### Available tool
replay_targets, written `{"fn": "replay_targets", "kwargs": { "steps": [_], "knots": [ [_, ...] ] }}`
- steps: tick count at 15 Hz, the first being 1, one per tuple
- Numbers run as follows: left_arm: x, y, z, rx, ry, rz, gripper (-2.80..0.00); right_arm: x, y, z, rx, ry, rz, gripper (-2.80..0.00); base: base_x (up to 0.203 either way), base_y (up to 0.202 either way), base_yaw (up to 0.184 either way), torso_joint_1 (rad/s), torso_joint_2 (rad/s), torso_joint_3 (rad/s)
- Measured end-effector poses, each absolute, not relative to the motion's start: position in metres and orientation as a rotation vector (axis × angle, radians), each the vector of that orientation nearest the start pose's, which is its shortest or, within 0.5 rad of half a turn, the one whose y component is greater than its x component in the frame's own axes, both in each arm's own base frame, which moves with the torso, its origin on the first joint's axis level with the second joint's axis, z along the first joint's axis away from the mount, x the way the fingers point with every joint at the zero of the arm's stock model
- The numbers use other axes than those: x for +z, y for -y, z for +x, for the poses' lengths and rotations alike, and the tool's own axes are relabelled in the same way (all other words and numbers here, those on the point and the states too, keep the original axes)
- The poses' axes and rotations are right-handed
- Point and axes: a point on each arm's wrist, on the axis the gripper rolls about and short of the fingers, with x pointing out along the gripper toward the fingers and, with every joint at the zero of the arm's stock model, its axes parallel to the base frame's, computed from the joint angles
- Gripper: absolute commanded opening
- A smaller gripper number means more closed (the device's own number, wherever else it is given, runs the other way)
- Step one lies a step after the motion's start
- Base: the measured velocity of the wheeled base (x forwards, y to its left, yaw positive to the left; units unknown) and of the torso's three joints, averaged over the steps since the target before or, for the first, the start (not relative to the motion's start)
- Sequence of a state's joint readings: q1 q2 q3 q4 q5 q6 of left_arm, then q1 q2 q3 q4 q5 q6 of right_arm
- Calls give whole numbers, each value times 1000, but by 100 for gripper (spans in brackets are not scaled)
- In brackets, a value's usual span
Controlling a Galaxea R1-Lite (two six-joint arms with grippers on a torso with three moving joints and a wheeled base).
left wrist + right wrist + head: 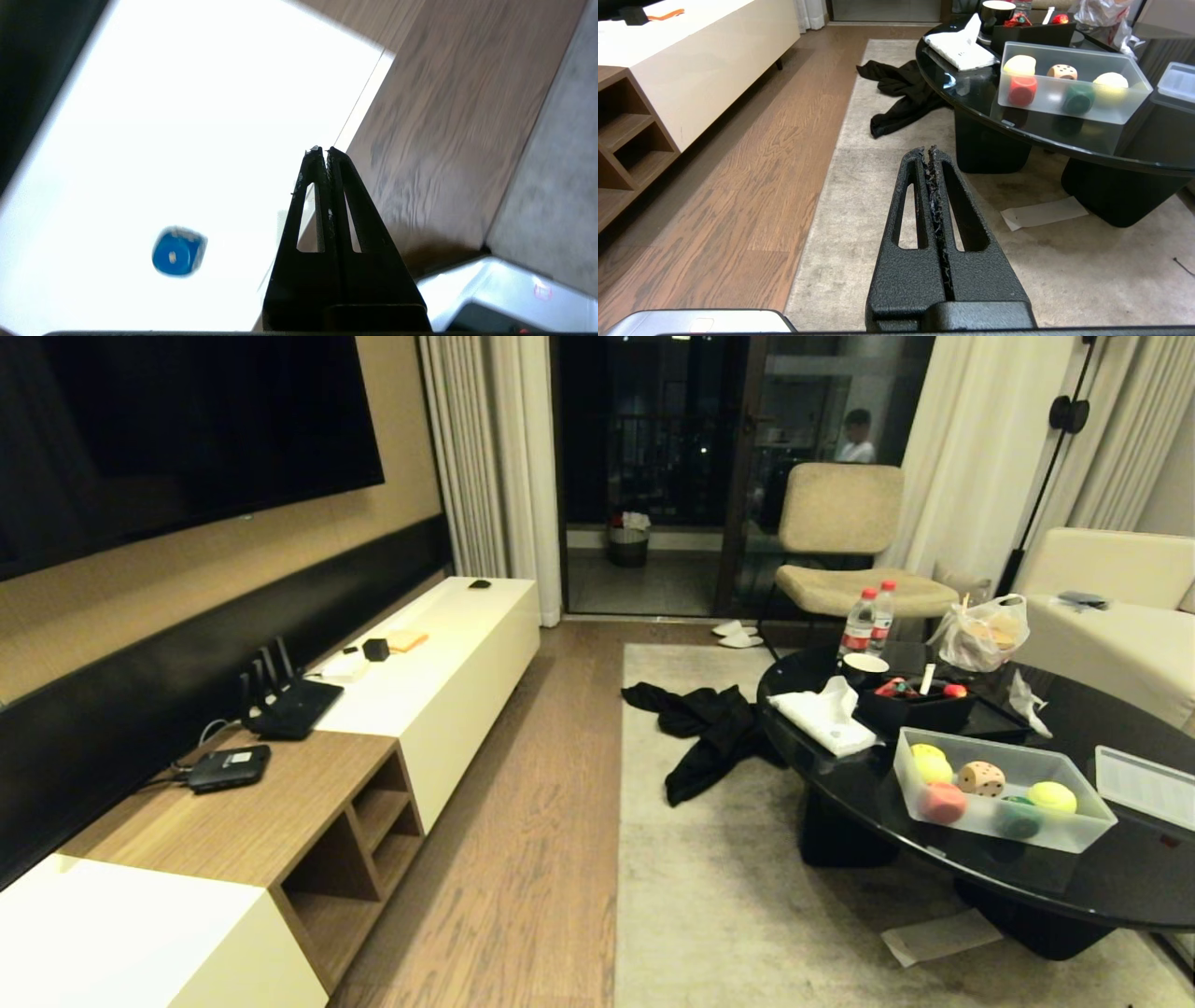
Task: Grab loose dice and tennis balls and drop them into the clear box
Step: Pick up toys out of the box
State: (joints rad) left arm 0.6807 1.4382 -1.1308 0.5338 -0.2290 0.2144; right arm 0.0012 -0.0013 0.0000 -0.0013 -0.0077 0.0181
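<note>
- left wrist view showed the left gripper (323, 150) pressed shut and empty above a white cabinet top (187, 116), a blue die (179, 251) lying nearby.
- right gripper (928, 151) also closed, empty.
- box (1004, 789) sat on the table (1102, 887), holding a tan die (981, 777) and balls (1052, 796).
- die likely light, rigid; pinch opposite flat faces.

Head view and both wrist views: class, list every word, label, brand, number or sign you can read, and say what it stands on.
No text can be read in any view.
Two bottles: red labels, print too small to read.
Tan dice in the clear box: dark pips only, no numerals.
Blue dice on the white cabinet top: blurred, one pale pip.
Paper on the rug: blank as seen.
</note>
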Motion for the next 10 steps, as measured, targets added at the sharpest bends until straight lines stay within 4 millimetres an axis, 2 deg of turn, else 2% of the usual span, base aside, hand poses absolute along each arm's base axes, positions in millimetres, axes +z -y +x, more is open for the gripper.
{"fn": "replay_targets", "kwargs": {
  "steps": [2,4,8,9,10],
  "knots": [
    [204,-156,163,341,-920,-245,-280,76,0,-23,-7,3,18,-280,0,0,0,0,0,0],
    [176,-168,148,356,-1012,-298,-280,76,0,-23,-7,3,18,-280,0,0,0,0,0,0],
    [143,-190,129,428,-1141,-397,-280,76,0,-23,-6,3,18,-280,0,0,0,0,0,0],
    [136,-197,123,443,-1175,-401,0,76,0,-23,-6,3,18,-280,0,0,0,0,0,0],
    [129,-202,117,450,-1212,-395,0,76,0,-23,-6,3,17,-280,0,0,0,0,0,0]
  ]
}}
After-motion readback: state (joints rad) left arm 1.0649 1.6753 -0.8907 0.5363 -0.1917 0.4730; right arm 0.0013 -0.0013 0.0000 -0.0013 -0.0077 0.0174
